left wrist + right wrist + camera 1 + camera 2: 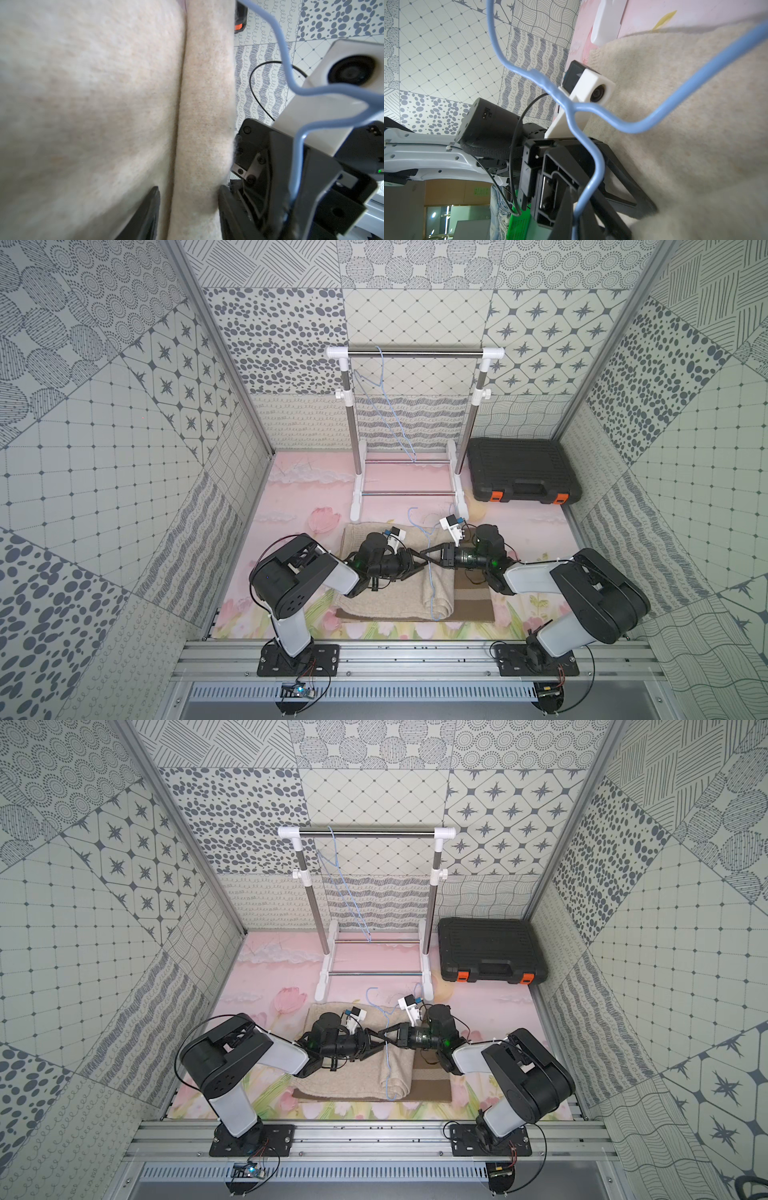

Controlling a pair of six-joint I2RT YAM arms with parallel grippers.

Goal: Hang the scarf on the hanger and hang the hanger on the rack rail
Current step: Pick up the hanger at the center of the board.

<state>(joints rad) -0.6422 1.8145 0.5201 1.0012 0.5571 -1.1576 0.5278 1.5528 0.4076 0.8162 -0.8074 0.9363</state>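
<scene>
Clamping the hanger (633,129) in the right gripper (577,212), wire running 12-to-6 over the flat-lying scarf (365,593) and its rolled fold, and straddling that fold from 9 o'clock with the left gripper (188,207), jaws half-wide, pinch unclear.

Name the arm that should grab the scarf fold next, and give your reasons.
Left. The left tool stands open astride a rolled fold of the scarf, one finger on each side, so it probably only needs to close. The right tool is shut on the blue hanger and should keep holding it.
</scene>
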